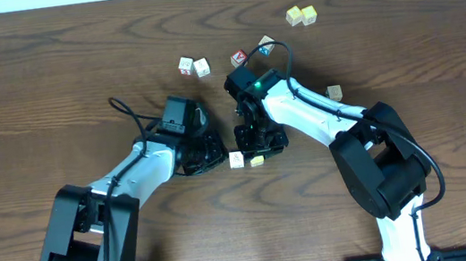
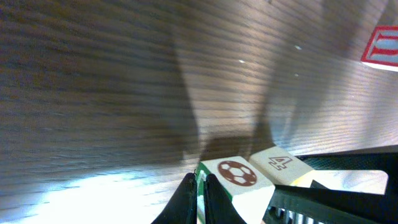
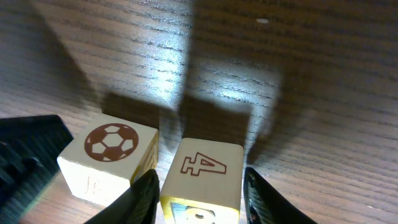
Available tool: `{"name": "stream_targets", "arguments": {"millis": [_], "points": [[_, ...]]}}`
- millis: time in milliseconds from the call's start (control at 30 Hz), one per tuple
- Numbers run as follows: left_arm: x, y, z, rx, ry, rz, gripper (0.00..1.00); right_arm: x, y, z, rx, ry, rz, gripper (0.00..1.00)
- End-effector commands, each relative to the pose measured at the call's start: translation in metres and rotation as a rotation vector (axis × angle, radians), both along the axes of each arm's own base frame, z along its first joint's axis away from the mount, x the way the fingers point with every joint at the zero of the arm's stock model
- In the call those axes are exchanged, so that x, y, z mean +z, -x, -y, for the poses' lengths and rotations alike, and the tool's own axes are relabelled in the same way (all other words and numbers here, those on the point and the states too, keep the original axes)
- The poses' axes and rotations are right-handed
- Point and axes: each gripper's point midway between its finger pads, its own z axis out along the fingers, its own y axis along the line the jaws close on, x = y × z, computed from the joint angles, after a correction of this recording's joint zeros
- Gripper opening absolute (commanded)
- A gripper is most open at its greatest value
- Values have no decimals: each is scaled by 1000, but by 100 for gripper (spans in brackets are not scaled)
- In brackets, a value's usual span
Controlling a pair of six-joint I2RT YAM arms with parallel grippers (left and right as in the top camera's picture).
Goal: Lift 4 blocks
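Note:
Two small wooden blocks lie side by side on the table. One is a cream block with a soccer ball, the other a yellowish block marked 4. My right gripper stands open astride the 4 block, with a small gap at the right finger. My left gripper is shut with nothing in it, its tips just left of the soccer block. Two more whitish blocks sit farther back.
A red-faced cube and a blue-faced cube lie behind the right arm. A yellow-green pair sits at the back right, and a lone cream cube to the right. A red-printed face shows at the left wrist view's edge.

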Motion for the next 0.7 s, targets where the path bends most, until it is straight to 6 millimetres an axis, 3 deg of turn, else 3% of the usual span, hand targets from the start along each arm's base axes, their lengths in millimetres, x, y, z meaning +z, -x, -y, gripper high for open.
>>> {"name": "stream_targets", "arguments": {"millis": [0, 367, 667], "points": [[4, -13, -14, 21, -17, 25, 8, -6, 8, -5, 18, 16, -11, 43], [31, -17, -80, 116, -48, 45, 9, -6, 6, -5, 16, 12, -6, 41], [31, 6, -84, 95, -67, -31, 9, 9, -6, -6, -15, -57, -29, 38]]}}
